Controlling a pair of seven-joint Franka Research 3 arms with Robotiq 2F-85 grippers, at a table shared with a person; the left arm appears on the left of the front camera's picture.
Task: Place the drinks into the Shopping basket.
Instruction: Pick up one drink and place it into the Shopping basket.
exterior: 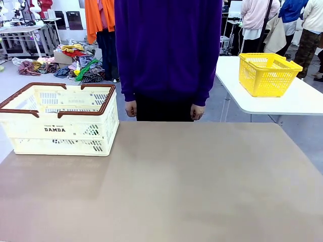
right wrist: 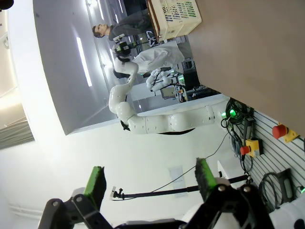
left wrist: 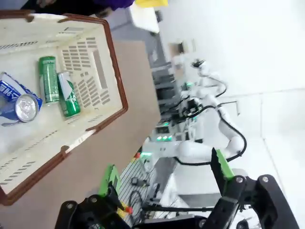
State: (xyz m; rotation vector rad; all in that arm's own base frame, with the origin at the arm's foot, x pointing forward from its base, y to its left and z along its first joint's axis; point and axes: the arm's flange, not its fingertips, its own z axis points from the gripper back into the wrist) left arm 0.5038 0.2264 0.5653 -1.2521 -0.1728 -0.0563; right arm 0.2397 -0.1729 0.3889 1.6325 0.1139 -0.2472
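Currently left end effector (left wrist: 164, 183) wide open, empty, above counter (exterior: 192, 181) beside DAMDA basket (left wrist: 116, 90). Right end effector (right wrist: 151, 183) open, empty. Green cans (left wrist: 48, 78), blue Pocari can (left wrist: 16, 98) lie inside basket. Task looks finished; next move likely retreat.

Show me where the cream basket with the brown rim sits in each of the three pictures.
Front view: the basket stands at the left, on the far part of the table.
Left wrist view: it is at the upper left, seen from above, with cans inside.
Right wrist view: it is small, at the top edge.
Shared landmark: the brown table top.
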